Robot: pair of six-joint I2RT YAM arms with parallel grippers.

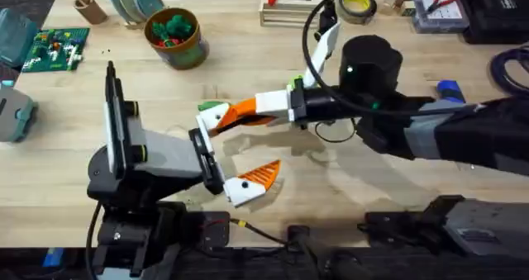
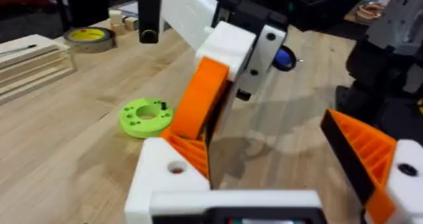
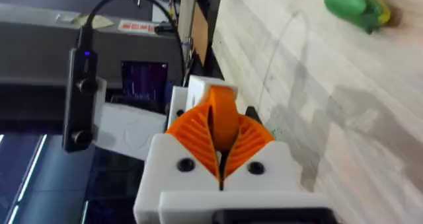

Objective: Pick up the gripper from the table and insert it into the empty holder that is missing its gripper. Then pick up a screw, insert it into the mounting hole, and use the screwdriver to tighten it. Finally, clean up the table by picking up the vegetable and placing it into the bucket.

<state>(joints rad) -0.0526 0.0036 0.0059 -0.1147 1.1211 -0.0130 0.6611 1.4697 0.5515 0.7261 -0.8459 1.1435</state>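
The right gripper [image 3: 221,154] has its fingers clamped on the gripper [image 3: 223,121], at mid-bench against the holder [image 1: 213,119] of the left gripper [image 1: 235,152], whose fingers stand spread. Open bench [image 1: 347,181] lies toward the near edge. The overhead view shows the bucket [image 1: 173,37] at the upper left and the screwdriver [image 1: 449,88] at the top centre. The left wrist view shows a lime-green disc [image 2: 146,116] just beside the part.
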